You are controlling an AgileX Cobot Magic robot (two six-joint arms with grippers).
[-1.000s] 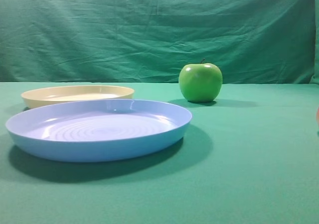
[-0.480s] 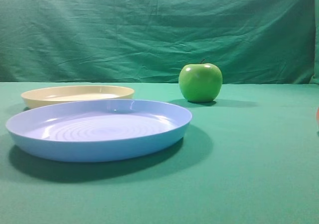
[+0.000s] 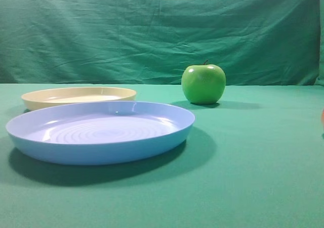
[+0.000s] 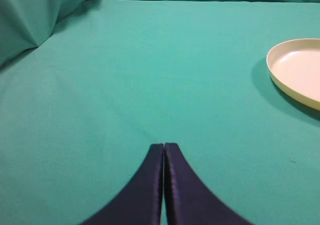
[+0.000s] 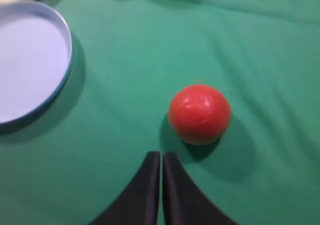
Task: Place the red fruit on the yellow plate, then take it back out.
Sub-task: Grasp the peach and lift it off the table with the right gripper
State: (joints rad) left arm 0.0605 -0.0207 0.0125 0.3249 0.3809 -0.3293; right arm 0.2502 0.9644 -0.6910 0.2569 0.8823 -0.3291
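The red fruit (image 5: 199,113) is sitting on the green bench (image 3: 253,162), just beyond the right tool (image 5: 161,157), whose tips are pressing together, gripping nothing. The left tool (image 4: 163,149) is likewise closed and empty. The yellow plate (image 3: 78,96) is lying behind the blue plate (image 3: 101,131).

The yellow plate (image 3: 78,97) lies behind the larger plate (image 3: 101,131) — apple (image 3: 203,83) right, farther back.

Red fruit (image 5: 199,113) on green cloth — yellow plate (image 3: 78,97) bare.
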